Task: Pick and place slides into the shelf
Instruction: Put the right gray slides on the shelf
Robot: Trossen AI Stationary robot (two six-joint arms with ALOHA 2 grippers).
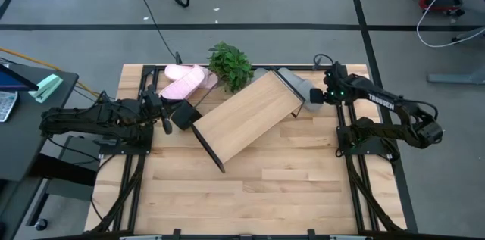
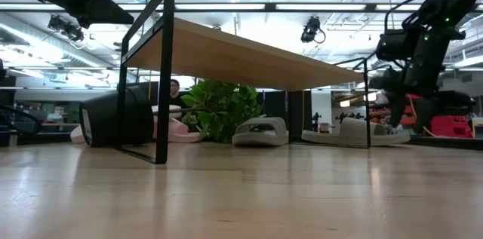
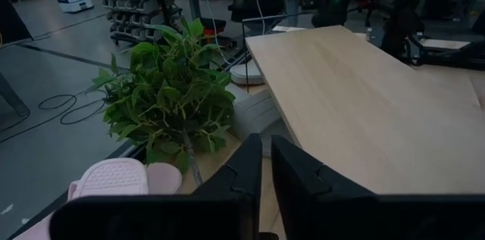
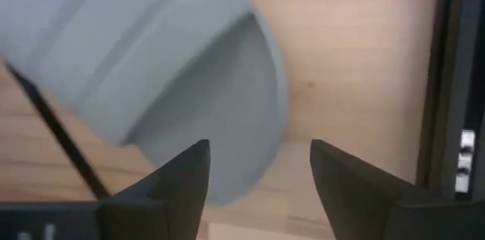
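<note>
The shelf (image 1: 242, 119) stands askew mid-table on its black frame, its light board (image 2: 226, 54) slanting. Two pale pink slides (image 1: 186, 82) lie crossed, one on the other, on the table at the far left, beside the plant. Two light grey slides (image 2: 260, 131) (image 2: 355, 133) lie on the table behind the shelf's right end. My right gripper (image 1: 314, 96) hovers open just over the nearer-right grey slide (image 4: 151, 58), whose rounded end lies before the fingers. My left gripper (image 1: 173, 115) is shut and empty, raised by the shelf's left corner, facing the plant and a pink slide (image 3: 114, 179).
A green leafy plant (image 1: 229, 64) sits at the far edge between the pink and grey slides. The shelf's black frame legs (image 2: 162, 81) stand close to my left gripper. The near half of the tabletop (image 1: 250, 187) is bare wood. Black rails run along both sides.
</note>
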